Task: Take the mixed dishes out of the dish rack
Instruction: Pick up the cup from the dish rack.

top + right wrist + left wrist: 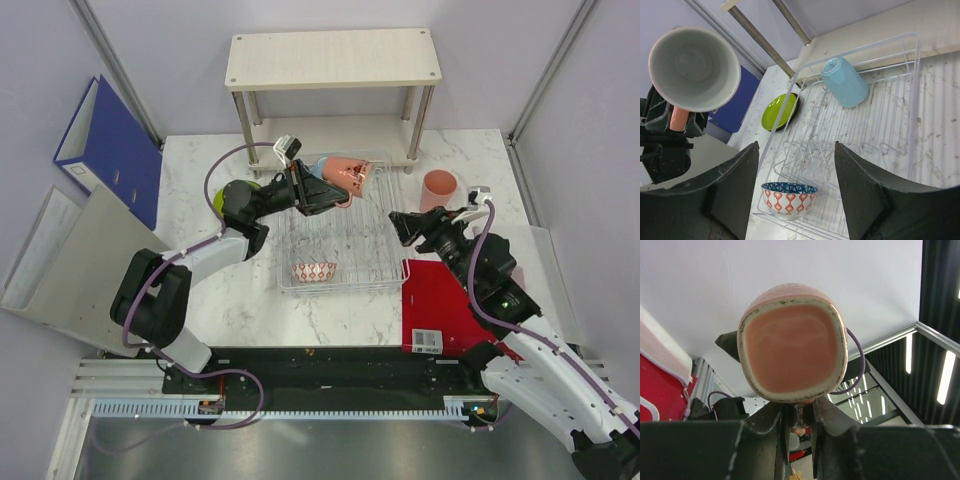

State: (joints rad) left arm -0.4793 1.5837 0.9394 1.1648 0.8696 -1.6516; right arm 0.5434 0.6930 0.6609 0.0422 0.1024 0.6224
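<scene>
Terracotta mug [348, 176] held in the air over the far end of the rack [345, 289].

The mug lies on its side, pale grey inside, with its base towards the left arm. The left gripper [798, 412] is pinched narrowly on the mug's handle. In the rack, a blue cup [844, 82] lies tipped at the far end and a red-and-white patterned bowl [788, 199] stands at the near end. A green plate [779, 111] sits on the table left of the rack and a pink cup [438, 188] on the right. The right gripper [796, 145] hangs at the rack's right edge, fingers spread, holding nothing.
</scene>
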